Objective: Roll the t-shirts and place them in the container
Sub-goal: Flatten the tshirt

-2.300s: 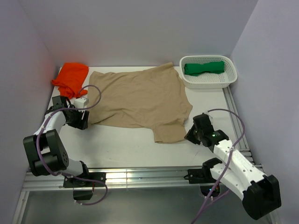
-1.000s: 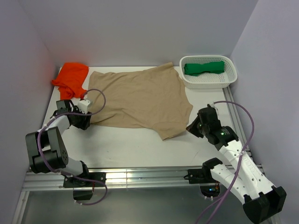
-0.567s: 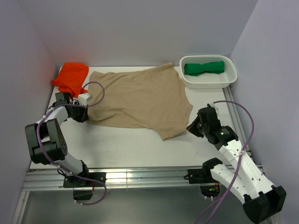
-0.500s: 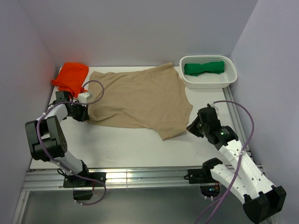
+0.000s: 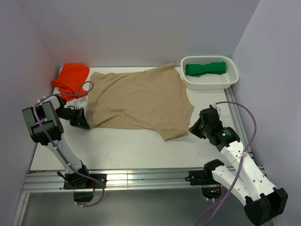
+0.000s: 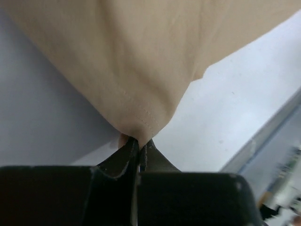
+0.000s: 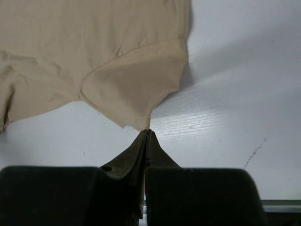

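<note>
Flatly spread, the tan t-shirt (image 5: 141,99) covers the middle of the counter (image 5: 122,146). The left jaws are clenched on its lower-left hem corner. The right jaws are closed, their tips meeting the lower-right sleeve edge; whether they grip it is unclear. An orange t-shirt (image 5: 71,77) lies upper left, and a green t-shirt (image 5: 205,68) sits in the basket (image 5: 230,80) upper right.

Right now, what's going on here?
Both arms hold the tan t-shirt, lying flat and not yet rolled. The left gripper is shut on its near left corner, the right gripper on a sleeve tip. An orange t-shirt lies bunched at back left; a green t-shirt sits in the white basket.
</note>
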Robot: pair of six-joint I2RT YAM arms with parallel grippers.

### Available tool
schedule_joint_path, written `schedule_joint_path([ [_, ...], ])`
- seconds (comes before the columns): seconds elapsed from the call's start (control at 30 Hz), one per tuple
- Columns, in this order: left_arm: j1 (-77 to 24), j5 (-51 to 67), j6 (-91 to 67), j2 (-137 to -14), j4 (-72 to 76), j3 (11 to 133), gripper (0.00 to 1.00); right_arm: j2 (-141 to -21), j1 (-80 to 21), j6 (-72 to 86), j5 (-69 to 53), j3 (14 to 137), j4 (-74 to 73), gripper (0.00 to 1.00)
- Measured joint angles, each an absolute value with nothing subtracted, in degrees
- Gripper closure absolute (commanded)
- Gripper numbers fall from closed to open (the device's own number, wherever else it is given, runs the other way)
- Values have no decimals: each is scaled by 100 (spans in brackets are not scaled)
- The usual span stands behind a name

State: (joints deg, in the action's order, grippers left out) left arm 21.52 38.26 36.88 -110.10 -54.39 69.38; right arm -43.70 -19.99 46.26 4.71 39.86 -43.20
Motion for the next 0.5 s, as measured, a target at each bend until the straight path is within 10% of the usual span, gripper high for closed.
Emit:
schedule_joint_path([
  [0.5,2569,3911,3323,-11251,-5739,7063,53,-4447,-1793,4460,482,4053,-4331,100],
])
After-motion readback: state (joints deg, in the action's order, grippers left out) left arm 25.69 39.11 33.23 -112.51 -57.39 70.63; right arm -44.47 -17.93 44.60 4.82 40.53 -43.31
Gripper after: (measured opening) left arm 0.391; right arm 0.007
